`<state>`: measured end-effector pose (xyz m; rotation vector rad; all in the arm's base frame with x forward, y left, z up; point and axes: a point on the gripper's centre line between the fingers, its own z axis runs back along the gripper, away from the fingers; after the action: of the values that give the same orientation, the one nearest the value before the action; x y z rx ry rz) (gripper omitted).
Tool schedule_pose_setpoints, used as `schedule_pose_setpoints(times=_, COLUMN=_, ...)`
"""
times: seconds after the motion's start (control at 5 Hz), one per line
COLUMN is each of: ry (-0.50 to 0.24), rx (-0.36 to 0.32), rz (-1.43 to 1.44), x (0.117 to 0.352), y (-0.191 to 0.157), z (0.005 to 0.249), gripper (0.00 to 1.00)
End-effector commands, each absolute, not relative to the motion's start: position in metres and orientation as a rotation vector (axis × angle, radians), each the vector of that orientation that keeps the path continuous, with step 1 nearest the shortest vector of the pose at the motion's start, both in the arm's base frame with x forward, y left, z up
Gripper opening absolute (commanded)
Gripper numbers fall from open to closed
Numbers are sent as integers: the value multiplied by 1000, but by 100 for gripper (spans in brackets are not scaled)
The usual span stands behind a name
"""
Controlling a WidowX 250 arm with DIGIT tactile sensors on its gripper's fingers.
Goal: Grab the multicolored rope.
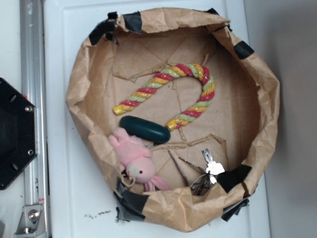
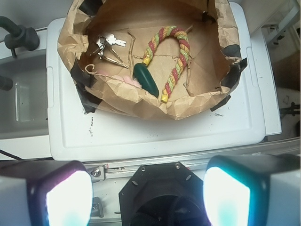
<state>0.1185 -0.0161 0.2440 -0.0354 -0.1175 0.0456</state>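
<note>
At the centre of the exterior frame, inside the paper-lined basket [image 1: 79,89], one multicolored rope [image 1: 198,74] lies arched. One dark green oval object [image 1: 144,129] touches its lower end; one pink plush toy [image 1: 132,156] and one key bunch [image 1: 208,171] lie below. In the wrist view's bottom edge, the gripper [image 2: 148,195] stands wide apart, empty, well clear of the basket.

In the exterior view the multicolored rope [image 1: 171,94] lies arched inside the paper basket [image 1: 270,99], which sits on a tabletop [image 1: 59,59]. An oval object [image 1: 144,129] lies between its ends, touching a plush toy [image 1: 133,158] below-left. A bunch of keys [image 1: 208,171] lies to the right, apart from both.
</note>
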Motion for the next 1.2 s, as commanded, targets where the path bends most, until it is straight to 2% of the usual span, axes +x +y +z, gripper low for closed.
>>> schedule_pose_setpoints(times=0.0, ry=-118, rx=-35, rz=46, x=119, y=-16, z=244, gripper=100)
schedule_pose_setpoints(times=0.2, ry=-267, rx=82, rz=-30, x=169, y=-9, z=229, gripper=100)
schedule_pose_setpoints(times=0.4, ry=-291, rx=158, rz=-173, x=219, y=-2, z=208, gripper=100)
schedule_pose_setpoints(times=0.6, ry=-298, rx=167, rz=-316, x=269, y=1, z=179, gripper=100)
schedule_pose_setpoints(times=0.8, ry=-210, rx=181, rz=-506, x=288, y=-2, z=127, gripper=100)
schedule_pose_setpoints(times=1.0, ry=-125, rx=114, rz=-621, x=284, y=1, z=91, gripper=100)
